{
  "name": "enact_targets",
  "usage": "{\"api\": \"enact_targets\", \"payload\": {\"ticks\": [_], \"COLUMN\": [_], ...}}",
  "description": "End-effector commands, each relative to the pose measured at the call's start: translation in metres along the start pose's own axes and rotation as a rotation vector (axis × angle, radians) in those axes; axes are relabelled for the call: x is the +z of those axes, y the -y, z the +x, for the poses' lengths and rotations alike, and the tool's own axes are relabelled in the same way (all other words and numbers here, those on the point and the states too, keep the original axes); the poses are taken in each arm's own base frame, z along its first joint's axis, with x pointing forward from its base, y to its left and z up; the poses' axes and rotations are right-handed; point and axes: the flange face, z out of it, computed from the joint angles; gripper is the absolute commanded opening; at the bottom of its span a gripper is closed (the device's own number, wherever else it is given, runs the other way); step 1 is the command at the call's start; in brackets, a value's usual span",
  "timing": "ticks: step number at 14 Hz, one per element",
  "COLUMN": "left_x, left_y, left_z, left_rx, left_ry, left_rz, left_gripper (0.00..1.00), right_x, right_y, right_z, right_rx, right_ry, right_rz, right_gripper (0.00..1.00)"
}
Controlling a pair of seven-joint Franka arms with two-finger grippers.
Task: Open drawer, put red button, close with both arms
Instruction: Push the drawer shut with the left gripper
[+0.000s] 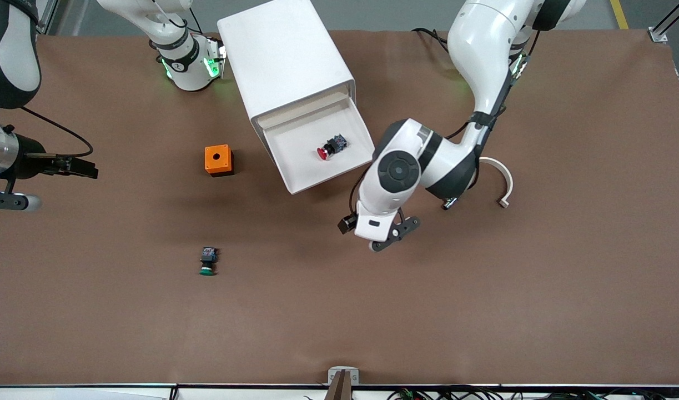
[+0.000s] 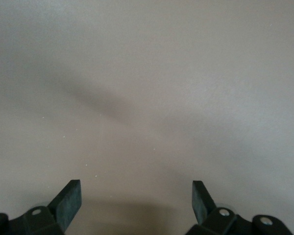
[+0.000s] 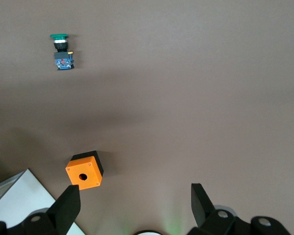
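The white cabinet [image 1: 286, 61] stands at the back with its drawer [image 1: 303, 166] pulled open. The red button [image 1: 329, 148] lies on its side on the drawer floor. My left gripper [image 1: 396, 234] [image 2: 137, 188] hangs open over bare brown table, just off the drawer's front corner, with nothing between its fingers. My right gripper [image 1: 84, 168] [image 3: 135, 192] waits high over the right arm's end of the table. It is open and empty, and bare table shows between its fingers. Neither wrist view shows the red button.
An orange box [image 1: 219, 160] [image 3: 85, 172] with a round hole stands beside the cabinet toward the right arm's end. A green-capped button [image 1: 207, 261] [image 3: 61, 51] lies nearer the camera than the box. A white curved piece [image 1: 503, 183] lies under the left arm's elbow.
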Motion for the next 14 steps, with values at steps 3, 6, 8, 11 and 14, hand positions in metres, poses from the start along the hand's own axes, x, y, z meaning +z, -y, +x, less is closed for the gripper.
{"api": "enact_targets", "payload": {"ticks": [3, 6, 8, 11, 14], "left_x": [0.013, 0.018, 0.024, 0.036, 0.039], "left_y": [-0.005, -0.011, -0.013, -0.013, -0.013], "left_z": [-0.045, -0.070, -0.092, -0.125, -0.155], "left_rx": [0.056, 0.090, 0.091, 0.085, 0.101], "left_ry": [-0.037, -0.031, -0.025, -0.016, 0.041], "left_rz": [0.042, 0.053, 0.071, 0.105, 0.146], "left_gripper": [0.99, 0.99, 0.99, 0.99, 0.99], "right_x": [-0.026, -0.030, -0.034, -0.040, -0.058], "right_y": [-0.003, -0.007, -0.007, -0.007, -0.006], "right_z": [-0.002, -0.005, -0.011, -0.022, -0.035], "right_rx": [0.009, 0.015, 0.021, 0.034, 0.031], "right_ry": [-0.047, -0.038, -0.008, 0.010, -0.034], "right_rz": [-0.018, -0.014, -0.013, 0.000, 0.034], "right_gripper": [1.00, 1.00, 1.00, 1.00, 1.00]}}
